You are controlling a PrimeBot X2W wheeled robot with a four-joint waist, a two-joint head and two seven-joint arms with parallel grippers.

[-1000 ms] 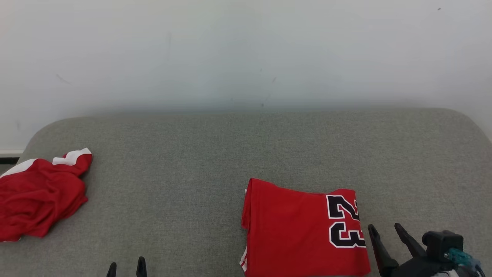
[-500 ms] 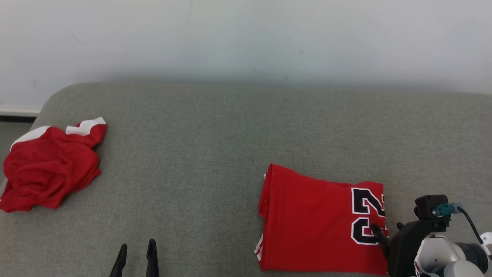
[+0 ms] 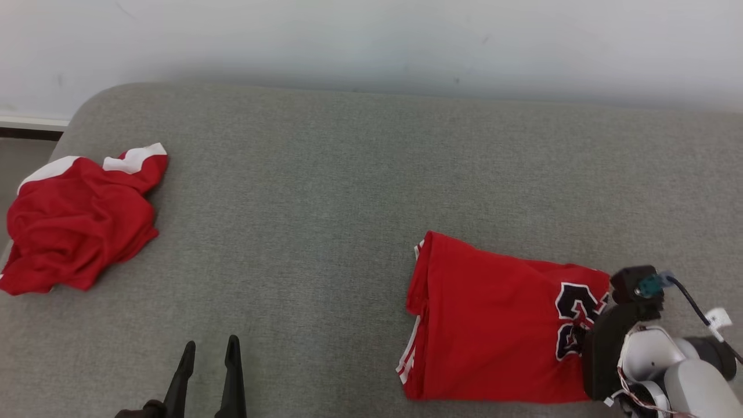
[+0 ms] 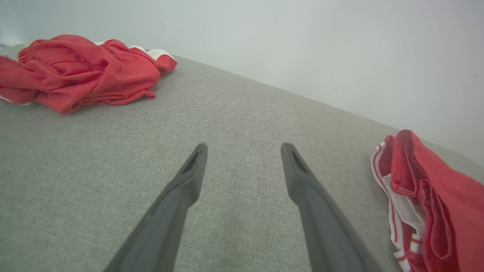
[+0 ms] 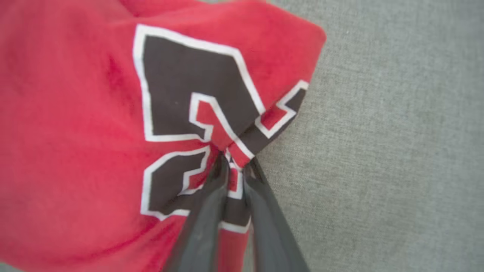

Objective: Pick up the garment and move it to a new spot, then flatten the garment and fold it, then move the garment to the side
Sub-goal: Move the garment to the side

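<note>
The garment (image 3: 493, 325) is a folded red jersey with a black and white number, lying at the right front of the grey cushion (image 3: 325, 191). My right gripper (image 3: 583, 334) is shut on its right edge, at the number. In the right wrist view the two fingers (image 5: 211, 204) pinch a bunched fold of the number patch (image 5: 181, 87), with the right gripper (image 5: 235, 163) puckering the cloth around it. My left gripper (image 3: 210, 351) stands open low at the front left, holding nothing. In the left wrist view the left gripper (image 4: 244, 149) hovers over bare cushion, with the garment (image 4: 438, 196) off to its right.
A second red garment with white trim (image 3: 75, 226) lies crumpled at the cushion's far left edge, also in the left wrist view (image 4: 75, 71). A pale wall (image 3: 371, 40) runs behind the cushion. The cushion's rounded left corner drops off beside the crumpled cloth.
The head camera has shifted, so the whole picture moved. My right gripper went from open beside the garment's right edge to shut on it, bunching the number. The left gripper stayed open.
</note>
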